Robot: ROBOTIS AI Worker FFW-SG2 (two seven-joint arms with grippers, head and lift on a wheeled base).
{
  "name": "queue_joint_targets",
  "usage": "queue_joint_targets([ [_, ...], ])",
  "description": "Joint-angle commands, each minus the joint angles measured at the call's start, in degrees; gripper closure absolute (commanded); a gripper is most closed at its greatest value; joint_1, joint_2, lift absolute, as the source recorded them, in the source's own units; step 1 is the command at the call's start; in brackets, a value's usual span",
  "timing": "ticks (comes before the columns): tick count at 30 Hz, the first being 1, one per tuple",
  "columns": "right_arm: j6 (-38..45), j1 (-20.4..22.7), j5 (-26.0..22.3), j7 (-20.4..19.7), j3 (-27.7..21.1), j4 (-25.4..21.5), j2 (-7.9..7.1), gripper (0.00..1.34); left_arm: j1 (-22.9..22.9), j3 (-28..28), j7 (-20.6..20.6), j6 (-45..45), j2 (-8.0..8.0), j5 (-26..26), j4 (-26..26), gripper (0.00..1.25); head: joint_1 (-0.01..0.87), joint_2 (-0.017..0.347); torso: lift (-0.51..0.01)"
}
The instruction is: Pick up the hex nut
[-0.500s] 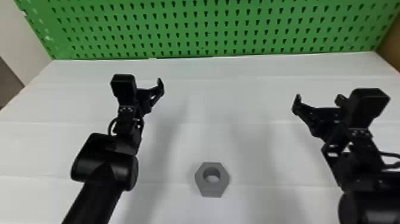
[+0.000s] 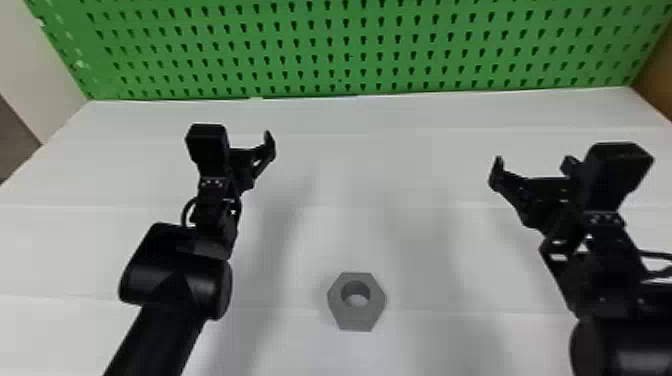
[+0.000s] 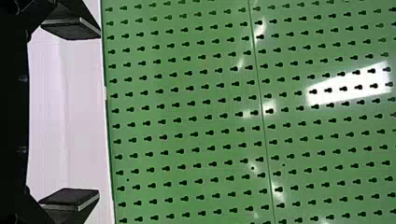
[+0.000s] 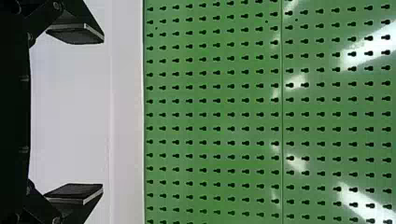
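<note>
The grey hex nut point(image 2: 356, 320) lies flat on the white table, its round hole facing up, near the front middle of the head view. Farther back and to its left is my left gripper point(image 2: 250, 142), held above the table. My right gripper point(image 2: 532, 175) hangs on the other side, back and to the right of the nut. In the left wrist view, the left gripper point(image 3: 72, 114) has its two fingers wide apart with nothing between them. The right wrist view likewise shows the right gripper point(image 4: 76, 114) open and holding nothing.
A green pegboard point(image 2: 345, 50) stands along the back edge of the white table point(image 2: 380, 165). A pale wall is at the left, and a brown panel point(image 2: 655, 75) rises at the back right corner.
</note>
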Motion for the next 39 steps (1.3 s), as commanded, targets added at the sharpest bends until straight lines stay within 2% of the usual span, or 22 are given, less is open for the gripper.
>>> queue_joint_targets([
  [1, 1.3, -0.09, 0.0, -0.02, 0.23, -0.97, -0.09, 0.17, 0.0, 0.04, -0.02, -0.05, 0.0, 0.0, 0.0, 0.09, 0.785, 0.149, -0.09],
  [13, 2.8, -0.09, 0.0, -0.02, 1.02, -1.94, -0.26, 0.17, 0.18, 0.13, -0.02, -0.13, 0.0, 0.0, 0.0, 0.09, 0.785, 0.149, -0.09],
  [21, 6.84, -0.45, 0.0, -0.02, 1.98, -4.49, -0.7, 0.17, 0.18, 0.13, -0.02, -0.22, 0.0, 0.0, 0.0, 0.09, 0.785, 0.149, -0.09],
  [30, 15.63, -1.59, -0.09, 0.07, 3.74, -8.71, -1.14, 0.17, 0.18, 0.22, -0.02, -0.31, 0.0, 0.0, 0.0, 0.09, 0.785, 0.149, -0.09],
  [39, 29.52, -4.4, -0.26, 0.24, 5.15, -13.8, -1.93, 0.17, 0.18, 0.48, -0.02, -0.31, 0.0, 0.0, 0.0, 0.09, 0.785, 0.149, -0.09],
])
